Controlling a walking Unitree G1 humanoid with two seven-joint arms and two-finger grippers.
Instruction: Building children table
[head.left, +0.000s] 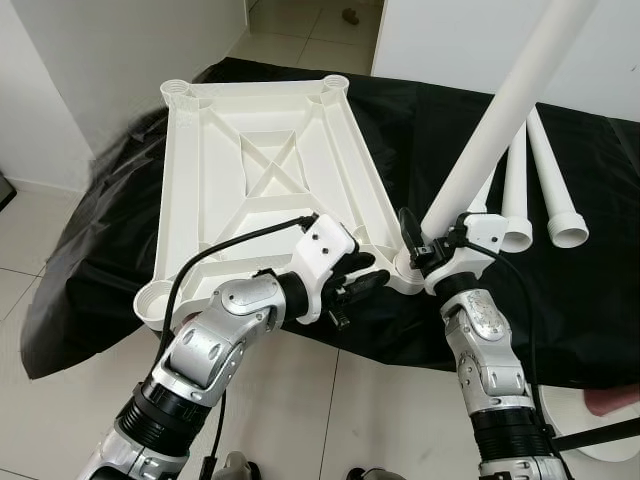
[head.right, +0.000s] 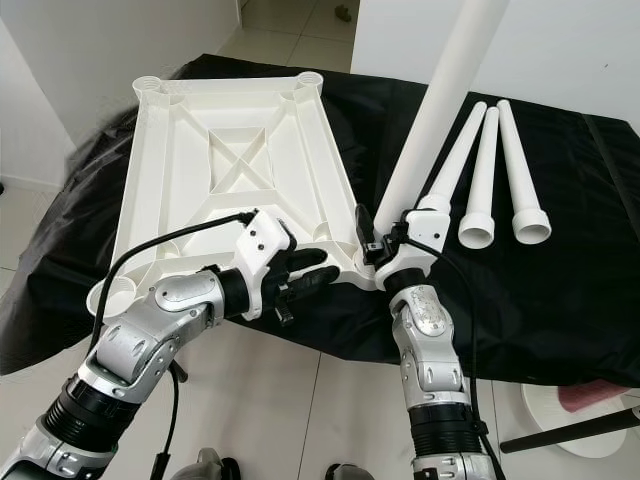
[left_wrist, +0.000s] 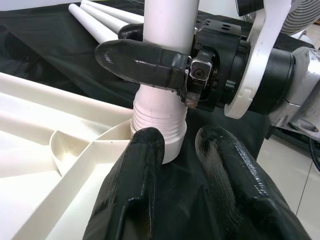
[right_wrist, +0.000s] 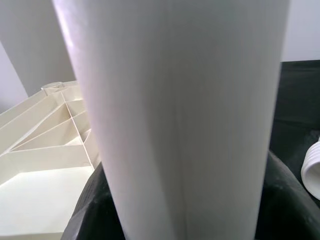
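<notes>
Right gripper (head.left: 428, 247): black fingers clamped round the lower end of a white table leg (head.left: 500, 115), just above its ribbed, threaded collar. Leg stands upright, leaning slightly, its threaded end sitting at the corner socket (left_wrist: 70, 150) of the tabletop nearest the right arm; the left wrist view shows the collar touching that socket's rim, though how far it is seated cannot be told. In the right wrist view the leg's smooth white shaft (right_wrist: 180, 120) sits between the dark finger pads.

Left gripper (head.left: 358, 280): fingers apart, holding nothing, tips pointed at the base of the held leg, one finger (left_wrist: 135, 185) just beside the collar.

White tabletop (head.left: 250, 170): lies upside down on a black cloth (head.left: 560, 290), ribbed underside up with an X brace in the middle, round sockets at the corners. One near corner overhangs the cloth's edge above the tiled floor (head.left: 60, 400).

Three spare legs (head.right: 485, 180) lie side by side on the cloth beyond the right arm, threaded ends toward the robot
</notes>
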